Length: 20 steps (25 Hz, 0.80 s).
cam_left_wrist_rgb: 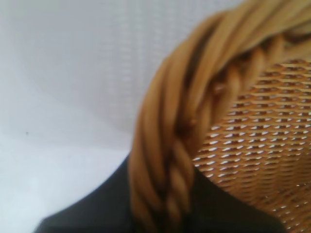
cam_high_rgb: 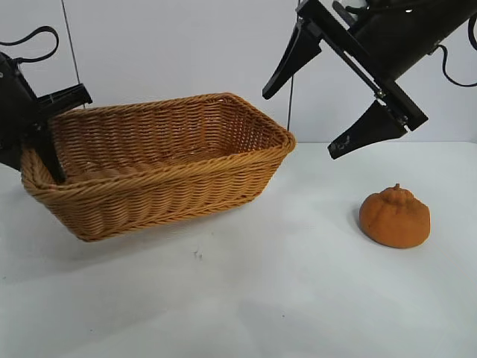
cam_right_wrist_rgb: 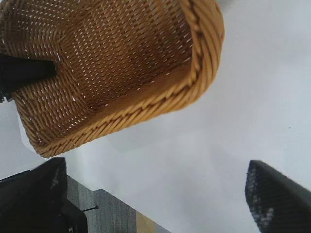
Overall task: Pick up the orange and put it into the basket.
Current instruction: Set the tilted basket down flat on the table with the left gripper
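Plain white tabletop [cam_high_rgb: 246, 298] underneath everything, carrying the two task items well apart from each other.

Large rectangular woven wicker basket [cam_high_rgb: 160, 175], tan-orange with sloping sides and a braided rim, resting toward the left of the exterior view, tipped slightly, nothing visible inside. Same basket [cam_right_wrist_rgb: 112, 73] seen from the right wrist view, its interior bare.

Black left gripper [cam_high_rgb: 46, 130] at the basket's left end, clamped on the braided rim, one finger inside the wall and one outside; left wrist view filled by that rim [cam_left_wrist_rgb: 175, 145] pressed against dark gripper material. Judged to be shifting the basket.

Black right gripper [cam_high_rgb: 317, 104] high in the air, spread wide, holding nothing, hanging above the stretch of tabletop between the basket's right end and the fruit.

Squat, lumpy, matte dull-orange orange [cam_high_rgb: 395, 216] with a puckered top and a small nub, sitting alone on the tabletop at the right, below and to the right of the right gripper, untouched.

Step in hand, by judgement: shifting the basket with the left gripper, orange not yet grasped. Next move calls for finishing the basket's shift and letting go of its rim, then carrying the spread right gripper over the orange, lowering until the fingers straddle its broad sides, then closing; after that, a lift high enough to clear the braided rim.
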### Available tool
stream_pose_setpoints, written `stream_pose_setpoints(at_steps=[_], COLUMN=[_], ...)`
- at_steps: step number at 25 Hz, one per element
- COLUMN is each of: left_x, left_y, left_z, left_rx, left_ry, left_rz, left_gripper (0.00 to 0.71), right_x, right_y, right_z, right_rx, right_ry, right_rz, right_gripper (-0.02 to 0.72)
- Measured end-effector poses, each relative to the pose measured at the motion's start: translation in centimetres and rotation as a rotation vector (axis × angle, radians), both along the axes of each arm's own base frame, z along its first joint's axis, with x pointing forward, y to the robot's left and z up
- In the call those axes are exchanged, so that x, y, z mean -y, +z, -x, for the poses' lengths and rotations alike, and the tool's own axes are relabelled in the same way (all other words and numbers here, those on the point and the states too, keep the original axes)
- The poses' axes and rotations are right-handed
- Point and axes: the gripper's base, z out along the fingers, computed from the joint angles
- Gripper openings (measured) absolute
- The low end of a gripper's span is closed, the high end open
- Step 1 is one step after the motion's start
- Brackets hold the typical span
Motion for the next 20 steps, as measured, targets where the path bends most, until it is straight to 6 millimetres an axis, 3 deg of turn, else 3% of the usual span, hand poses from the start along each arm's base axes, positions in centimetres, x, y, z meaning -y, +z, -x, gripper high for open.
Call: stream_pose_setpoints(at_steps=[7,11,16,20], left_x=[0.2,1.4,1.7,1.8], left_y=[0.4,0.9,1.8,1.4], left_z=[0.3,0.5,-0.1,-0.3], left_rx=[-0.008,-0.002,0.044,0.037], left_ry=[-0.162,-0.302,-0.318,-0.329], left_rz=[-0.022,-0.038,-0.037,-0.038], left_gripper=[0.088,0.087,0.087,0.087], right_x=[0.0,0.0,0.0,0.0], right_y=[0.0,0.0,0.0,0.0], right_z=[0.1,0.1,0.1,0.1], right_rx=[-0.009,-0.011,-0.011,-0.011], right_ry=[0.008,0.009,0.009,0.009], right_rz=[-0.001,-0.001,-0.001,-0.002], right_gripper=[0.684,0.684,0.684,0.684])
